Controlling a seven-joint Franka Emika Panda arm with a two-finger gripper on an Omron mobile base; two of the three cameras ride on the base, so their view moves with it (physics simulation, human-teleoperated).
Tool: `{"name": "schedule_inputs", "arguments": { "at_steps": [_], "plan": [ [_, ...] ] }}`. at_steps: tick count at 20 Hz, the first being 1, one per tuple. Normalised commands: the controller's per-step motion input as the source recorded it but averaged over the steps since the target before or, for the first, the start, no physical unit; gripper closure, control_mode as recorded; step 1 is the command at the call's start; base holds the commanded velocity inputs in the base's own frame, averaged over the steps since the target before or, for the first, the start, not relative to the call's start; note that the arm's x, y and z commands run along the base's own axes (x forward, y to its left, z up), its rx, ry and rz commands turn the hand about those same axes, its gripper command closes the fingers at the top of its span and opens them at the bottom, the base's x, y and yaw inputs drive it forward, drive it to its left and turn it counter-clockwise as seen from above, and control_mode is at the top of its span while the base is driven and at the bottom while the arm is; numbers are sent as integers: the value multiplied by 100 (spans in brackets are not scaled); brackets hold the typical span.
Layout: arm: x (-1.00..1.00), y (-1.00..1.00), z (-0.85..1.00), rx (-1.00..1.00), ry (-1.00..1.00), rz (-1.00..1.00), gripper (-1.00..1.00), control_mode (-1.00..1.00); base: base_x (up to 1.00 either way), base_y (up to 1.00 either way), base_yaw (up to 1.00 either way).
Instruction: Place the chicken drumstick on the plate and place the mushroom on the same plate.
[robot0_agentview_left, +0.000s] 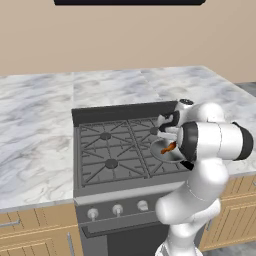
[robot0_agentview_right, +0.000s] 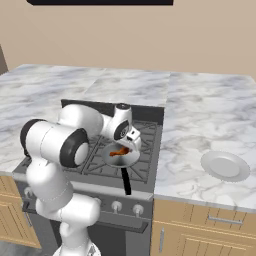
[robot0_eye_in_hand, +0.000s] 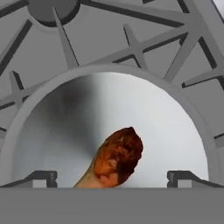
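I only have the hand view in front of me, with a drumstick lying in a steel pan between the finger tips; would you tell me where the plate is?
Observer: The plate sits on the marble counter, to the right of the stove.
Operator: Is anything on it yet?
Observer: No, it is bare.
Operator: And the chicken drumstick, is it lifted?
Observer: It lies in the frying pan on the front right burner, with the gripper just above it.

Even, soft rendered light; faint shadows, no glare.
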Motion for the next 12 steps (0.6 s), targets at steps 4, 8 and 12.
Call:
{"name": "schedule_inputs", "arguments": {
  "at_steps": [4, 8, 12],
  "plan": [
    [13, 0, -32, 0, 0, 0, -100, -100, 0, 0, 0],
    [11, 0, -22, 0, 0, 0, -100, -100, 0, 0, 0],
    [8, 0, -15, 0, 0, 0, -100, -100, 0, 0, 0]
  ]
}}
